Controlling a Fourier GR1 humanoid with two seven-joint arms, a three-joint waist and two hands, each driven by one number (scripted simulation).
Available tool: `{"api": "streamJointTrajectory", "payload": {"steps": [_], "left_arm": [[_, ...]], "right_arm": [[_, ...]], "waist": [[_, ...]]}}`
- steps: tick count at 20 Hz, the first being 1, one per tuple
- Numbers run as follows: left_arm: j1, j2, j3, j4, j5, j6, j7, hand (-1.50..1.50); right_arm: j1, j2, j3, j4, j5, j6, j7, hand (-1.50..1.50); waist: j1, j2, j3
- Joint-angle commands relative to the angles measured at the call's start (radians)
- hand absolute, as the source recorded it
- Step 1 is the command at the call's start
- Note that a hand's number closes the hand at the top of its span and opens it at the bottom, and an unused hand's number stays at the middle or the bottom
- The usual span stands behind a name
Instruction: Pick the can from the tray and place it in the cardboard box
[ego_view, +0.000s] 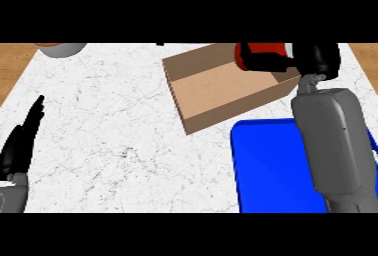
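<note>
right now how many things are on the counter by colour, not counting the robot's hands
red: 1, the can held in the right hand over the cardboard box
brown: 1, the cardboard box
blue: 1, the tray
grey: 1, a round object cut off at the top left edge
total: 4

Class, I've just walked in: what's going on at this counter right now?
The right hand is curled round a red can and holds it over the far corner of the open cardboard box. The blue tray beside the box shows nothing on its visible part. The left hand rests open at the left edge.
</note>
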Motion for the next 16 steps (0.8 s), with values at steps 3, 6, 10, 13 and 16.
{"api": "streamJointTrajectory", "payload": {"steps": [3,6,10,13,16], "left_arm": [[-0.019,0.014,0.022,0.022,0.014,-0.024,-0.007,0.0],[0.003,-0.008,-0.002,-0.03,-0.002,-0.012,0.015,0.0],[-0.049,-0.016,-0.007,0.036,-0.022,0.004,-0.026,0.0],[-0.037,-0.007,-0.004,-0.041,-0.006,-0.02,0.055,0.0],[-0.086,-0.008,-0.008,0.012,-0.008,-0.024,0.022,0.0]], "right_arm": [[-0.218,0.034,-0.082,0.332,-0.044,-0.105,-0.02,1.5],[-0.273,0.071,-0.092,0.507,-0.023,-0.21,-0.05,1.5],[-0.373,0.003,-0.159,0.739,-0.035,-0.284,-0.142,1.5],[-0.428,0.014,-0.16,0.853,-0.012,-0.329,-0.12,1.5],[-0.418,0.017,-0.179,0.93,0.016,-0.446,-0.088,1.5]], "waist": [[0.006,0.003,0.0],[0.021,0.007,0.001],[0.027,0.016,0.0],[0.034,0.013,0.001],[0.047,0.028,0.0]]}}
